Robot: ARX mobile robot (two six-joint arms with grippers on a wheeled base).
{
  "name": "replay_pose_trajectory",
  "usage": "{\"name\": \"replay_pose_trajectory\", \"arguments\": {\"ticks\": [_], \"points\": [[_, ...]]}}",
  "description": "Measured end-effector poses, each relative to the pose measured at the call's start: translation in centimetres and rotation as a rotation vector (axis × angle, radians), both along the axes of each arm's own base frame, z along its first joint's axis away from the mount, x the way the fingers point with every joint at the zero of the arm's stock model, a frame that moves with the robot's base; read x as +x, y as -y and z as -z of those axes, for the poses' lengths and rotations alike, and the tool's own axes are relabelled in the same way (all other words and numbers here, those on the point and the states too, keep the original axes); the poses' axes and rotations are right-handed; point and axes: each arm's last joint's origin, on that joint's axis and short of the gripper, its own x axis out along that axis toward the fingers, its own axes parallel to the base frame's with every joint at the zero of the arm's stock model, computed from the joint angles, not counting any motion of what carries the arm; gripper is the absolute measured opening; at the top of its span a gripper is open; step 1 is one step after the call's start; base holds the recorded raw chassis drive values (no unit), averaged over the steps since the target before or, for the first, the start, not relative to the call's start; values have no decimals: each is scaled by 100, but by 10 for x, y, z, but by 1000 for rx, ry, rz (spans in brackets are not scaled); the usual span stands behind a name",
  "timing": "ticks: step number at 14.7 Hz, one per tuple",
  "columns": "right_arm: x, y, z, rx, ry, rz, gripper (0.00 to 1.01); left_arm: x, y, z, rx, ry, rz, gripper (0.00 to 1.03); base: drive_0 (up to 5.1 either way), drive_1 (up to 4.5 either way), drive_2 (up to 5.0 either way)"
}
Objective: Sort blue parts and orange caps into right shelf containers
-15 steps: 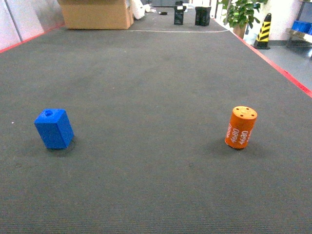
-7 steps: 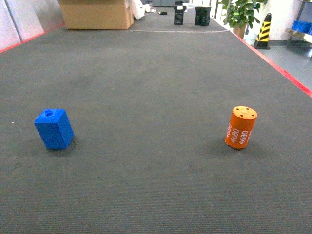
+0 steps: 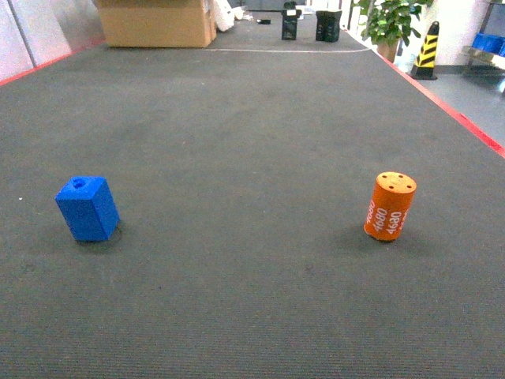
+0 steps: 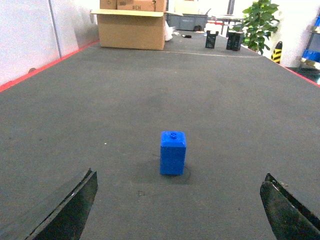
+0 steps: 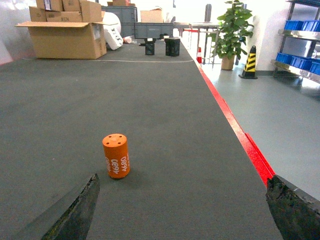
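On carpet: blue part (image 3: 87,208) at 9 o'clock, orange cap (image 3: 390,205) at 3 o'clock.
Both judged light, rigid; flat or round sides to be pinched by wide-spread left gripper (image 4: 177,210) and right gripper (image 5: 182,210).

No claw anywhere in the head view, just the blue part (image 3: 87,208) and orange cap (image 3: 390,206) standing well apart on the dark floor (image 3: 245,158), cardboard box (image 3: 156,22) way back.
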Motion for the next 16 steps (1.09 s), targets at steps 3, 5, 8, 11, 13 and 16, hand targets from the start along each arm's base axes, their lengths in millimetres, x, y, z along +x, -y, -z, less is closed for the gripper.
{"name": "replay_pose_trajectory", "arguments": {"ticks": [3, 5, 8, 11, 13, 16], "points": [[0, 0, 0, 0, 0, 0, 98, 0, 0, 0, 0, 0, 0, 98, 0, 0, 0], [0, 0, 0, 0, 0, 0, 98, 0, 0, 0, 0, 0, 0, 98, 0, 0, 0], [0, 0, 0, 0, 0, 0, 98, 0, 0, 0, 0, 0, 0, 98, 0, 0, 0], [0, 0, 0, 0, 0, 0, 98, 0, 0, 0, 0, 0, 0, 98, 0, 0, 0], [0, 0, 0, 0, 0, 0, 98, 0, 0, 0, 0, 0, 0, 98, 0, 0, 0], [0, 0, 0, 0, 0, 0, 98, 0, 0, 0, 0, 0, 0, 98, 0, 0, 0]]}}
